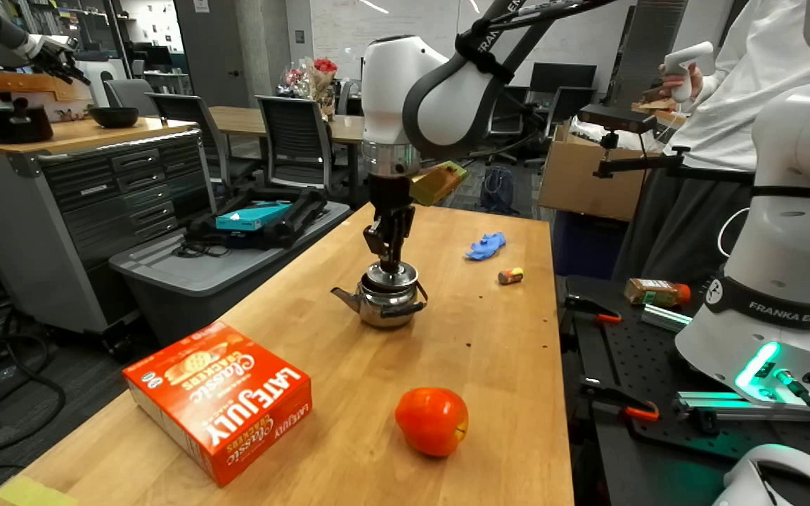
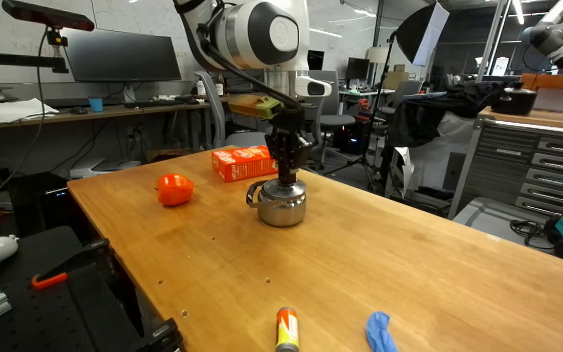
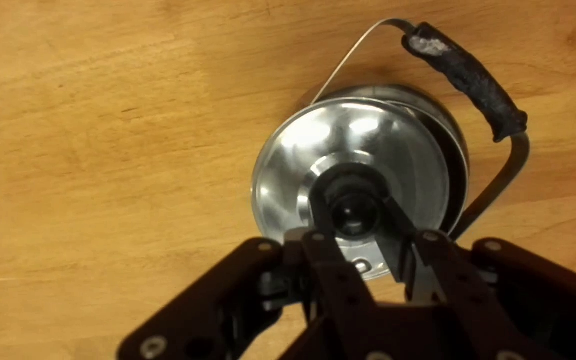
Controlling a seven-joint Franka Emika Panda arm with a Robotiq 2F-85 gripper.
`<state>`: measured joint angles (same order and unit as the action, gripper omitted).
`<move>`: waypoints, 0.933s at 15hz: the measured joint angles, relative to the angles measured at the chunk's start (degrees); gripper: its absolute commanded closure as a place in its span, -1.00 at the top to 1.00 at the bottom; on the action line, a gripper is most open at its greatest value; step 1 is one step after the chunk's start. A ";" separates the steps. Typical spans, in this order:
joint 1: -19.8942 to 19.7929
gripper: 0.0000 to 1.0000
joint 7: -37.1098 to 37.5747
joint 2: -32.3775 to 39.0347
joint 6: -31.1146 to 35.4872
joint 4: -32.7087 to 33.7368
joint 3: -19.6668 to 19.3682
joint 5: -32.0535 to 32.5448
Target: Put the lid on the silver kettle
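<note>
The silver kettle stands upright on the wooden table in both exterior views (image 1: 385, 313) (image 2: 283, 212), with its spout at the left in an exterior view. Its black-gripped handle is folded to the side. The round silver lid (image 1: 399, 277) (image 2: 291, 189) is over the kettle's mouth. My gripper (image 1: 391, 263) (image 2: 287, 180) points straight down, its fingers (image 3: 355, 212) closed around the lid's black knob. In the wrist view the lid (image 3: 383, 132) is off-centre from the kettle (image 3: 403, 93), leaving a dark crescent of the opening at the right. Contact beneath the lid is hidden.
An orange-red cracker box (image 1: 219, 397) (image 2: 244, 163) and a red-orange fruit (image 1: 433, 420) (image 2: 175, 189) sit on the table. A small battery-like cylinder (image 1: 510, 276) (image 2: 287, 330) and a blue glove (image 1: 486, 247) (image 2: 380, 332) lie there too. The kettle's handle (image 3: 468, 80) sticks out sideways.
</note>
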<state>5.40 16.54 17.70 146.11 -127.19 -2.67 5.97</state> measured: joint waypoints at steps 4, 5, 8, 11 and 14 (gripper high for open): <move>0.10 -0.86 -1.48 -1.00 2.22 -0.76 0.58 0.22; 0.10 -0.86 -1.90 -1.49 2.57 -1.08 0.75 0.22; 0.10 -0.86 -2.73 -2.48 2.69 -1.87 1.03 0.22; 0.10 -0.86 -3.10 -2.68 2.69 -2.69 0.98 0.47; -0.06 -0.86 -3.50 -2.45 2.69 -3.13 0.77 0.57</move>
<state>5.34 13.04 15.25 148.80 -130.32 -1.89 6.54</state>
